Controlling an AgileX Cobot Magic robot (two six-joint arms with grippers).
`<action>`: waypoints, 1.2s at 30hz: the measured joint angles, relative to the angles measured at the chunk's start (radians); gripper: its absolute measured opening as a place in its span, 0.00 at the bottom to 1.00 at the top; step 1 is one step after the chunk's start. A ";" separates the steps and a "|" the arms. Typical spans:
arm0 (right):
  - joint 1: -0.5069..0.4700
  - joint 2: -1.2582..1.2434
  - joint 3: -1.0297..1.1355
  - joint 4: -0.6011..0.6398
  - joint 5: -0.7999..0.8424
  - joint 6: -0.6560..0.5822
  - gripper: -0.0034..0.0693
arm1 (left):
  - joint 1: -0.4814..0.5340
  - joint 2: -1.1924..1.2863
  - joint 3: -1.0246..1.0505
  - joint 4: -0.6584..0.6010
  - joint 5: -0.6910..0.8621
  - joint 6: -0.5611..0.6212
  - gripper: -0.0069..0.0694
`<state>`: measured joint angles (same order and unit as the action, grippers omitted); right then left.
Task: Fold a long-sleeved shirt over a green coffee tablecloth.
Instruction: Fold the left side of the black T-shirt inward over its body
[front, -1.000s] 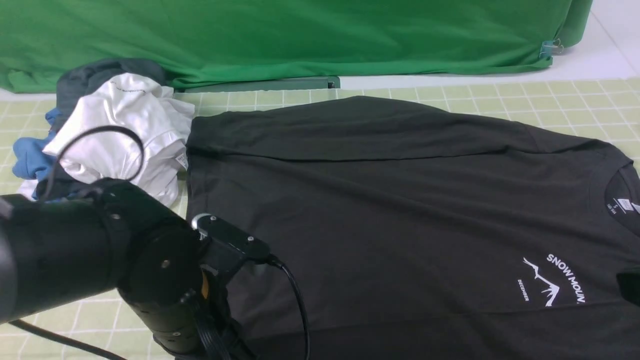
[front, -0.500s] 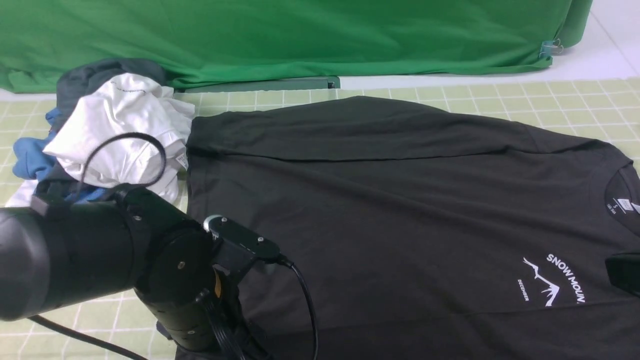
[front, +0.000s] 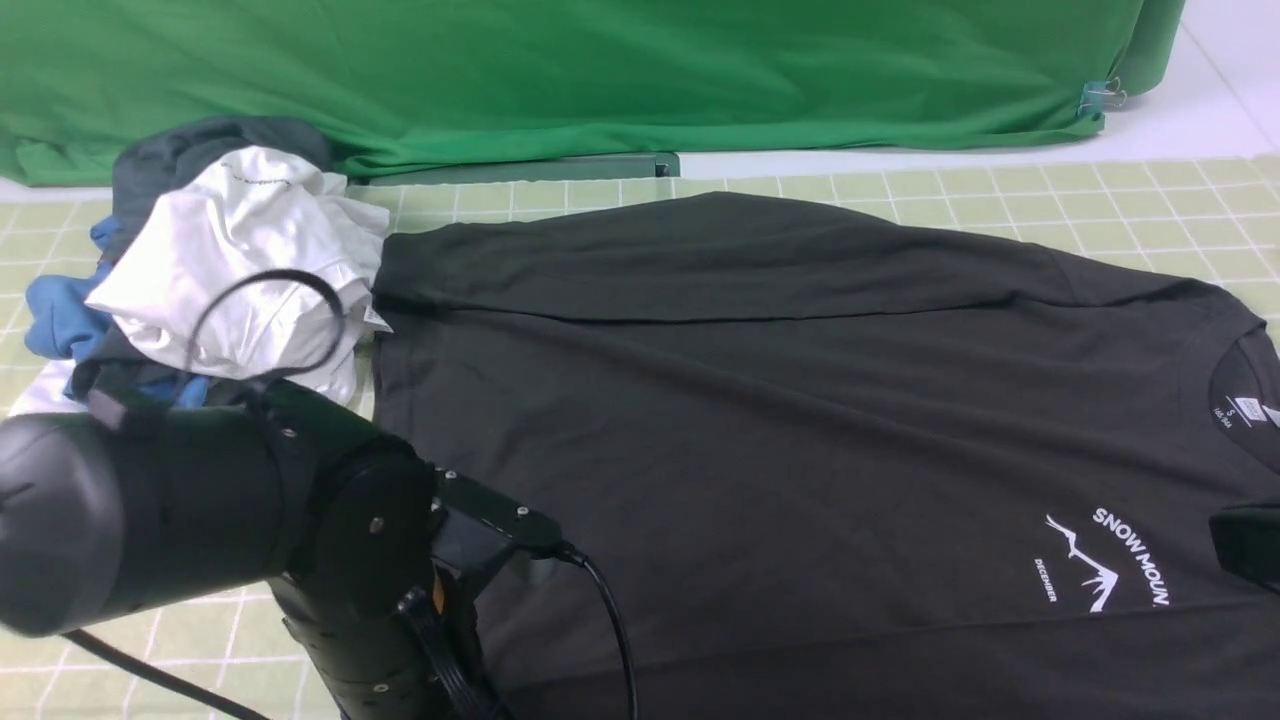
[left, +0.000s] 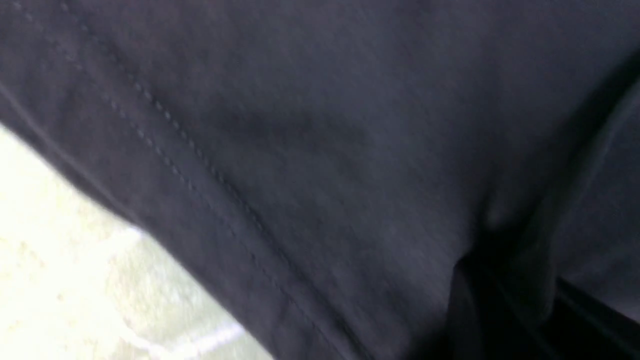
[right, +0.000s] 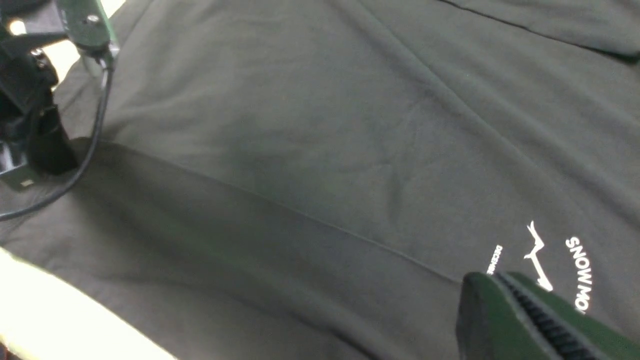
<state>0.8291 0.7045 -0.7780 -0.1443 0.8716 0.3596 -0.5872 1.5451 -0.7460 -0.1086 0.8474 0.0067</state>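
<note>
The long-sleeved shirt (front: 760, 400) lies spread, black, with its white mountain print (front: 1100, 560) toward the right, on the green coffee tablecloth (front: 1100, 190). My left arm (front: 250, 520) reaches down at the shirt's near left hem, and in the front view its jaws are hidden under the wrist. In the left wrist view the left gripper (left: 500, 310) is shut, with a crease of shirt (left: 300, 125) drawn into it beside the stitched hem. The right gripper (right: 502, 277) is shut and empty, hovering over the shirt (right: 300, 125) by the print. Only its edge (front: 1245, 545) shows in the front view.
A pile of white, blue and dark grey garments (front: 240, 240) sits at the back left, touching the shirt's far left corner. Plain bright green fabric (front: 560, 70) hangs along the back, with a clip (front: 1100, 95) at its right end. The left arm's cable (front: 610, 640) loops over the shirt.
My left arm has shifted right and dropped lower onto the shirt's near left hem. The right gripper's edge has risen slightly at the right border.
</note>
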 joint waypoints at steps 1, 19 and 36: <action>0.000 0.000 0.000 0.000 0.000 0.000 0.07 | 0.000 -0.017 0.000 -0.002 0.012 0.001 0.13; 0.000 0.000 0.000 0.000 -0.056 0.000 0.07 | -0.001 -0.121 -0.388 0.147 0.159 0.002 0.13; 0.000 0.000 0.000 0.000 -0.068 0.004 0.08 | 0.164 0.122 -0.576 0.323 0.055 -0.053 0.14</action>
<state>0.8291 0.7045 -0.7780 -0.1443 0.8033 0.3632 -0.4232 1.6667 -1.3216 0.2147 0.9025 -0.0461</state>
